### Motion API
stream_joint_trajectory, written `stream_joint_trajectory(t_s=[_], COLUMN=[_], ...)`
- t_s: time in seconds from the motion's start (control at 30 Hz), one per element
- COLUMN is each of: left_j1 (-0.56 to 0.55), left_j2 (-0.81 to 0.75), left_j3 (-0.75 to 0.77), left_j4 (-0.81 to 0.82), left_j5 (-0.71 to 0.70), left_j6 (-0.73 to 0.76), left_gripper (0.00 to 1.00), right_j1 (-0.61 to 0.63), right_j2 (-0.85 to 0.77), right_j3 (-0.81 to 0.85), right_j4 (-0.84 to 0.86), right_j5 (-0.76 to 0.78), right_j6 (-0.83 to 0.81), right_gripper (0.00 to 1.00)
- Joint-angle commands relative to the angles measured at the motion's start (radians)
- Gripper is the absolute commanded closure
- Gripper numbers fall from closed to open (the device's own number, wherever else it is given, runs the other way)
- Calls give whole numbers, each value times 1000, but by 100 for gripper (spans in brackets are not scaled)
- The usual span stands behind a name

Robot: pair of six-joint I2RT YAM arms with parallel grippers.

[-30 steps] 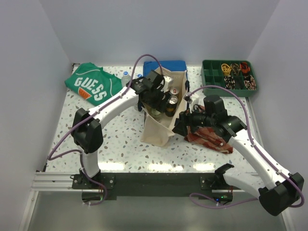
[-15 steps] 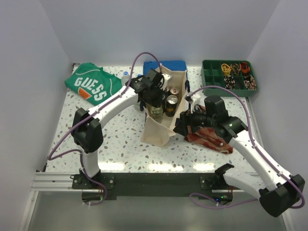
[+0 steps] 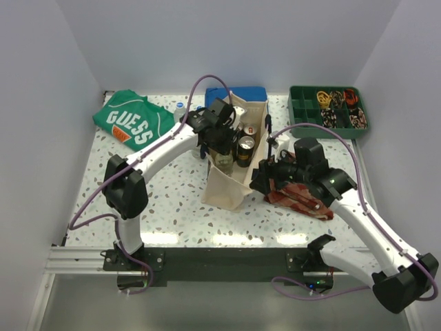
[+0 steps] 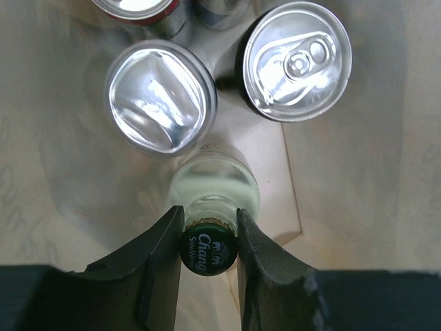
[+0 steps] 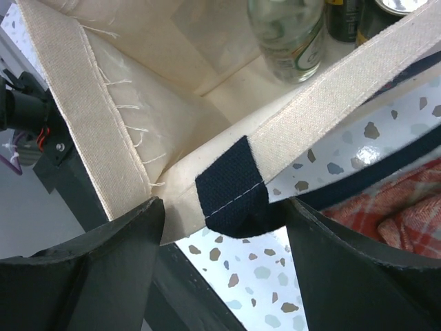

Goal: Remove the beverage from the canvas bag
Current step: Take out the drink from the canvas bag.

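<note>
Right gripper [image 5: 226,207] jaws apart, one dark finger low left, one low right. Corner of canvas bag [image 5: 89,117] rim sits in the gap. Navy handle patch [image 5: 231,186], stitched to the rim, hangs between the jaws with speckled worktop [image 5: 331,165] showing below and to its right. Bag mouth is open. Inside are a clear glass bottle [image 5: 289,34] with a green label and dark cans [image 5: 344,21] at the top edge. Red plaid cloth [image 5: 386,214] lies on the worktop at right, beside the navy strap [image 5: 386,165].

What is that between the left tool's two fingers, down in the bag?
The green cap of a glass bottle, pinched by the left tool inside the canvas bag; the left wrist view shows it.
</note>
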Motion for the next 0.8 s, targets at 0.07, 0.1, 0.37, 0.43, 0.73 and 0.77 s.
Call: stream_joint_trajectory(t_s=[0.07, 0.1, 0.37, 0.43, 0.73, 0.77], left_j1=[-7, -5, -5, -5, -5, -7], left_j2=[-45, -47, -44, -44, -42, -39], left_j3=[190, 202, 270, 274, 294, 296], left_j4=[-54, -55, -61, -61, -61, -63], left_j5=[16, 16, 21, 21, 34, 37], left_j6=[16, 16, 25, 27, 31, 34], left_gripper=[100, 100, 100, 100, 100, 100], right_j1=[4, 5, 5, 5, 4, 5], right_j2=[-42, -48, -74, -73, -45, -44], right_j3=[-2, -2, 0, 9, 87, 93], right_j4=[-11, -8, 21, 32, 84, 89], right_j5=[80, 88, 137, 151, 240, 273], right_j6=[-2, -2, 11, 13, 66, 80], right_gripper=[25, 24, 19, 19, 19, 19])
